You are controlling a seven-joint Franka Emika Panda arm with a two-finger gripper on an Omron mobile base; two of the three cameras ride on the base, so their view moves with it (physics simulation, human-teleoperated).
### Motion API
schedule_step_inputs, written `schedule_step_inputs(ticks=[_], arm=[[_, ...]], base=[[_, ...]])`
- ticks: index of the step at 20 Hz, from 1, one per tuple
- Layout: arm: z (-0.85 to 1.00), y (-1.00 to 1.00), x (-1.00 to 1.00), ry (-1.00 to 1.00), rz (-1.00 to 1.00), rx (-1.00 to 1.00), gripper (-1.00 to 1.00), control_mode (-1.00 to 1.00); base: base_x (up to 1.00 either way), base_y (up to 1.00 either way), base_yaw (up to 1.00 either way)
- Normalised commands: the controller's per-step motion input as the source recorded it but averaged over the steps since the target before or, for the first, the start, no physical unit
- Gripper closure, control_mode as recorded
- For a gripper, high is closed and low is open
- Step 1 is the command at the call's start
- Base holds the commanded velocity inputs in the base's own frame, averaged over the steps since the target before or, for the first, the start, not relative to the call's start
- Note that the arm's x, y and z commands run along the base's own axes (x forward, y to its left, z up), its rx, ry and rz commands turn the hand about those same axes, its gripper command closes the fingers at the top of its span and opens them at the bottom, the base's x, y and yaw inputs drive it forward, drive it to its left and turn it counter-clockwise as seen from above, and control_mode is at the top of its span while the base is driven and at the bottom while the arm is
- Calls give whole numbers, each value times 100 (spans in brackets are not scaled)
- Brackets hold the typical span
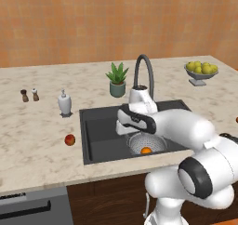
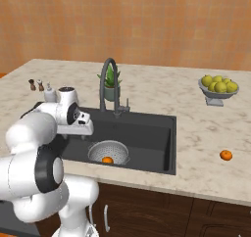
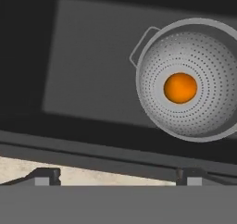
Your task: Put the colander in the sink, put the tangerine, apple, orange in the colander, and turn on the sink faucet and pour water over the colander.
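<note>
The silver colander (image 1: 138,143) (image 2: 95,152) (image 3: 209,54) sits in the dark sink (image 1: 101,132) (image 2: 148,133), near its front. One round orange-coloured fruit (image 1: 146,150) (image 2: 107,160) (image 3: 180,88) lies in the colander's middle. The red apple (image 1: 69,139) rests on the counter left of the sink. A second orange-coloured fruit (image 2: 225,155) lies on the counter far to the right. The gooseneck faucet (image 1: 144,69) (image 2: 108,79) stands behind the basin. My gripper (image 3: 118,177) hangs open and empty over the sink's edge, beside the colander.
A white soap bottle (image 1: 64,103) stands left of the sink and a potted plant (image 1: 117,80) behind it. Two small shakers (image 1: 29,95) sit at the far left. A grey footed bowl of lemons (image 1: 201,71) (image 2: 218,88) stands at the back right.
</note>
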Motion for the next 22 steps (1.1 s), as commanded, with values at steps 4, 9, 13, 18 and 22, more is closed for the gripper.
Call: schedule_step_inputs(ticks=[4, 9, 13, 18, 22], arm=[[72, 40, -33, -2, 6, 4, -100, -100], [45, 58, -26, -16, 9, 0, -100, -100], [29, 68, 0, -13, 0, 1, -100, -100], [12, 72, 0, -2, 1, 1, -100, -100], [14, 73, 6, -3, 0, 0, -100, -100]], base=[[0, 0, 0], [0, 0, 0], [0, 0, 0], [0, 0, 0], [0, 0, 0]])
